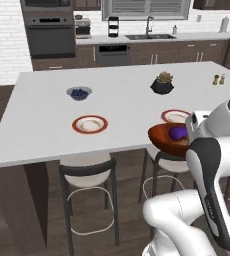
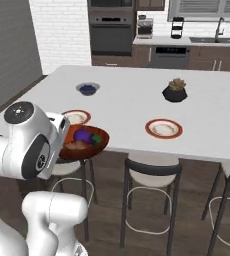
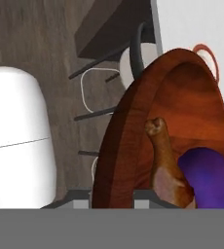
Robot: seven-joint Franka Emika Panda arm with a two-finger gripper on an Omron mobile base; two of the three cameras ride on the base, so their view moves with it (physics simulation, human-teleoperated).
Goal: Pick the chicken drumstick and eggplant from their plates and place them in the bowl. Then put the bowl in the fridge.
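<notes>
My gripper (image 3: 111,197) is shut on the near rim of the reddish-brown bowl (image 3: 182,121), one fingertip on each side of the wall. The bowl (image 1: 164,138) (image 2: 89,147) hangs at the front edge of the white island counter (image 1: 117,100), above a stool. Inside it lie the golden-brown chicken drumstick (image 3: 163,158) (image 2: 77,146) and the glossy purple eggplant (image 3: 207,177) (image 1: 177,132) (image 2: 83,135), touching each other. Two red-rimmed plates (image 1: 89,123) (image 1: 176,116) sit bare on the counter, one right behind the bowl. The fridge is out of view.
A grey bowl of blue berries (image 1: 79,92) and a dark potted plant (image 1: 162,83) stand further back on the island, with small shakers (image 1: 219,79) at its far right. Bar stools (image 1: 87,172) (image 2: 152,170) line the near side. A dark wall oven (image 1: 49,32) stands at the back.
</notes>
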